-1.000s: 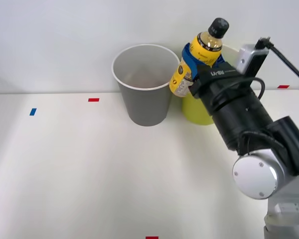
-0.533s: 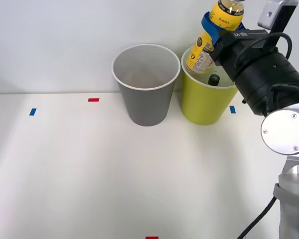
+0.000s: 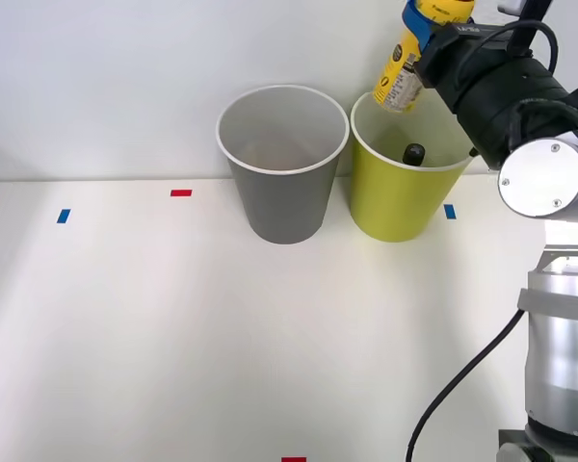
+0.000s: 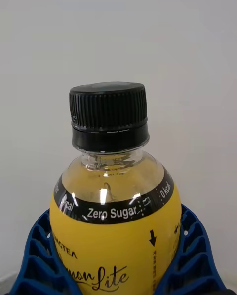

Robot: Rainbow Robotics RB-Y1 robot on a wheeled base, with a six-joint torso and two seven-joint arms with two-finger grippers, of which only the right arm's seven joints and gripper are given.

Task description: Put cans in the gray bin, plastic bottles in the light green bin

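Note:
My right gripper point(image 3: 429, 19) is shut on a yellow plastic bottle point(image 3: 405, 67), held tilted in the air above the light green bin point(image 3: 395, 207) at the back of the table. In the right wrist view the bottle point(image 4: 116, 226) has a black screw cap and sits between my blue ribbed fingers point(image 4: 42, 255). Another bottle's black cap point(image 3: 414, 153) shows inside the light green bin. The gray bin point(image 3: 284, 197) stands just left of it, touching or nearly touching. No cans are in view.
Red tape marks point(image 3: 181, 192) and blue tape marks point(image 3: 64, 216) lie on the white table point(image 3: 222, 337). A white wall rises right behind the bins.
My right arm has lifted the bottle up and to the right, from beside the gray bin's rim to high above the light green bin.

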